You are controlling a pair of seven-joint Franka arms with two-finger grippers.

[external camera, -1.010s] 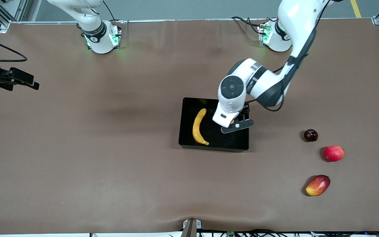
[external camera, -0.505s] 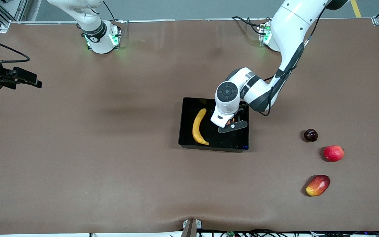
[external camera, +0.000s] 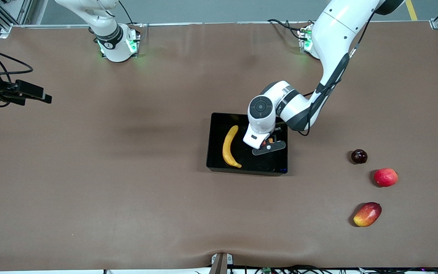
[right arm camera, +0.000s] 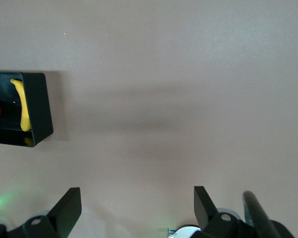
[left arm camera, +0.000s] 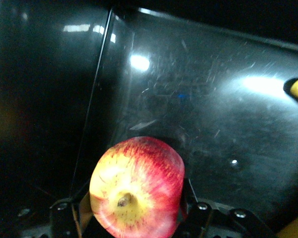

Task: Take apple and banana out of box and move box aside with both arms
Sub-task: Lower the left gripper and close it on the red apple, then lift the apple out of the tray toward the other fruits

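Note:
The black box [external camera: 246,171] lies mid-table. In it are the yellow banana [external camera: 230,146], at the side toward the right arm, and the red-and-yellow apple [left arm camera: 136,186], close to the wall toward the left arm. My left gripper [external camera: 267,144] reaches down into the box and is shut on the apple, with a finger against each side of it. From the front the apple is mostly hidden under the hand. My right gripper [right arm camera: 136,203] waits high over the right arm's end of the table [external camera: 127,198], open and holding nothing.
Three loose fruits lie toward the left arm's end: a small dark round one [external camera: 359,156], a pinkish-red round one [external camera: 385,177] and, nearest the front camera, a red-yellow mango [external camera: 367,214]. The box [right arm camera: 39,99] also shows from the right wrist.
My left gripper has sunk lower into the box around the apple and its fingers have closed in on it. The right hand has only drifted slightly.

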